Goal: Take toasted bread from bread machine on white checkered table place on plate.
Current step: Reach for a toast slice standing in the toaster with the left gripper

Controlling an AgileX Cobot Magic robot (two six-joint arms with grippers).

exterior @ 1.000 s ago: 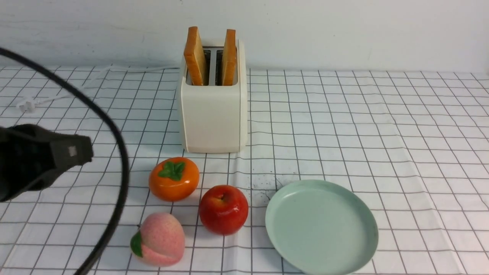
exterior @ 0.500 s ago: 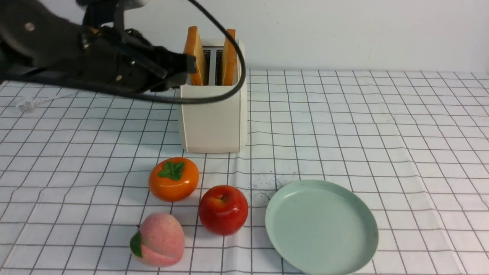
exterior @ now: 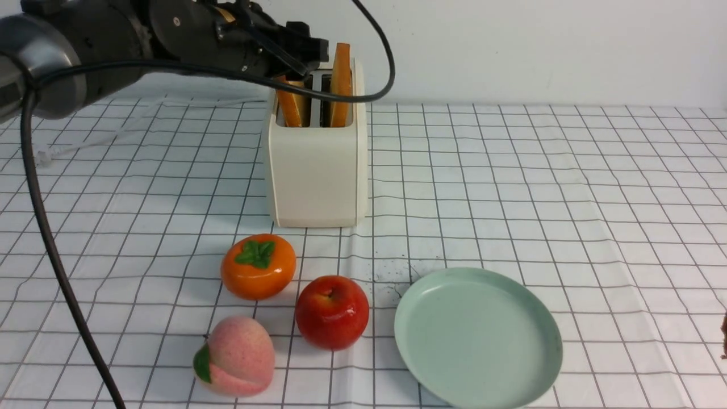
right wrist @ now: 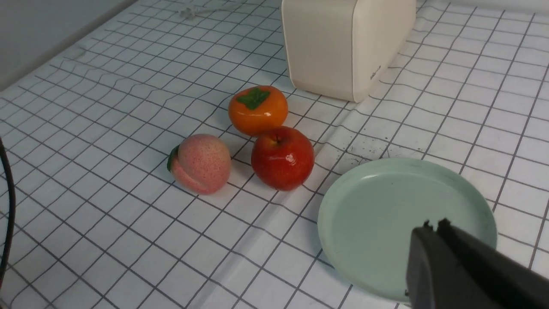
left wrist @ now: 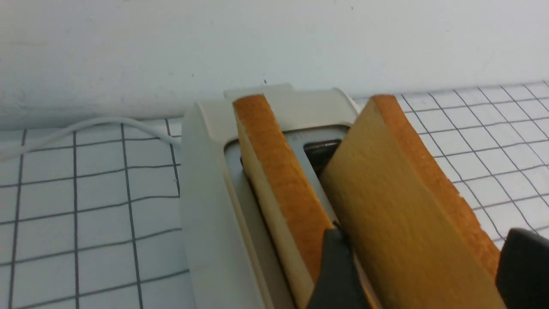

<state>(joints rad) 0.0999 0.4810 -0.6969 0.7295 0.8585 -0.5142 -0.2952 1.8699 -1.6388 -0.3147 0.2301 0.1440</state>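
The bread machine (exterior: 318,170) stands at the back of the white checkered table (exterior: 568,199) with two slices of toasted bread upright in its slots. My left gripper (exterior: 315,54) hangs over its top and hides the upper part of the left slice (exterior: 292,105); the right slice (exterior: 341,85) shows fully. In the left wrist view the gripper (left wrist: 426,234) is open. Its fingers are by the left slice (left wrist: 407,206). My right gripper (right wrist: 433,225) is shut and empty off to the right of the plate (right wrist: 386,214).
An orange persimmon (exterior: 258,266), a red apple (exterior: 332,311) and a pink peach (exterior: 235,355) lie in front of the toaster, left of the mint-green plate (exterior: 477,335). The left arm's black cable hangs down the left side. The toaster's white cord (left wrist: 85,126) runs left along the wall.
My left arm swung across from the left edge to the toaster and now has its fingers by the left slice. The bread, plate and fruit have not moved.
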